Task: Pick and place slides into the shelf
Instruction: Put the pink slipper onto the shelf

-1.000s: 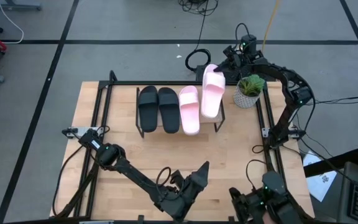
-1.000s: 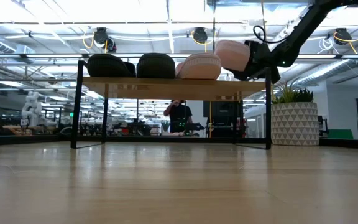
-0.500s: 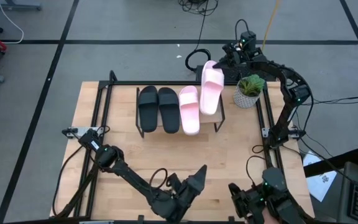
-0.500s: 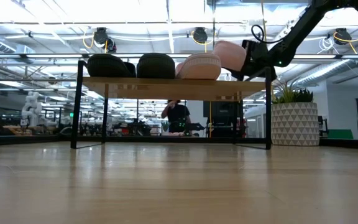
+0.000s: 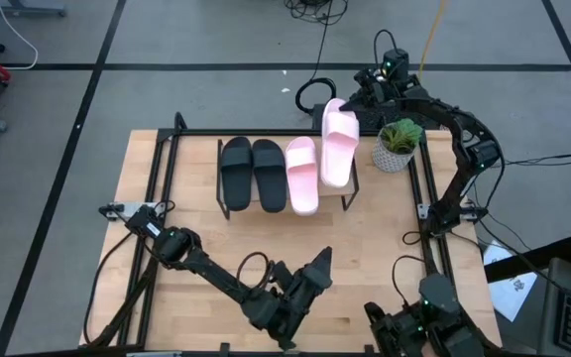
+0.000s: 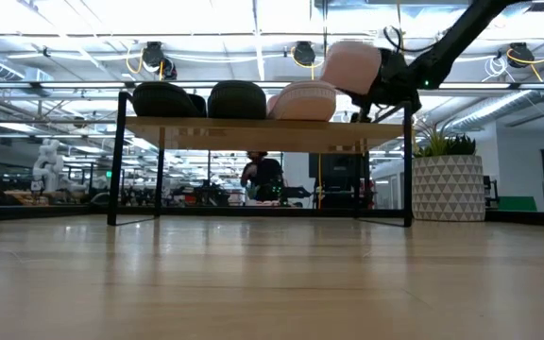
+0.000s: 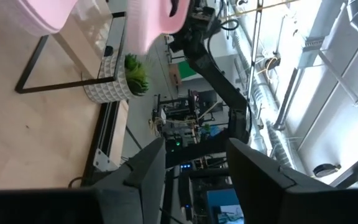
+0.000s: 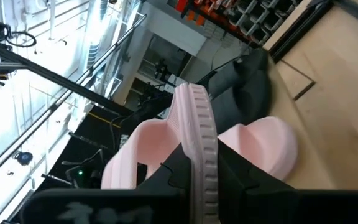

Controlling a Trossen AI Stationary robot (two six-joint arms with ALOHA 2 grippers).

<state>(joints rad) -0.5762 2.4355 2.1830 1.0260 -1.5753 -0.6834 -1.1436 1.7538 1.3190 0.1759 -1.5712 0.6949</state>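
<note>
The shelf stands at the table's far middle and shows in the low view. On its plank top lie two black slides and one pink slide. My right gripper, at the shelf's far right, is shut on the second pink slide, above the plank's right end. My left gripper is open and empty near the table's near edge. My right gripper pinches the pink slide's far end between its two fingers, one finger on each face of the sole. It comes from the table's far side, along the slide. The slide reaches toward the near edge, lifted above the plank.
A potted plant in a patterned white pot stands just right of the shelf, close to my right arm. Black metal frames run along the table's left and right sides. A person stands far behind the table. Bare tabletop lies before the shelf.
My right gripper has risen with the pink slide, which now stands higher above the shelf's plank than a second ago. My left arm has shifted a little at the near edge.
</note>
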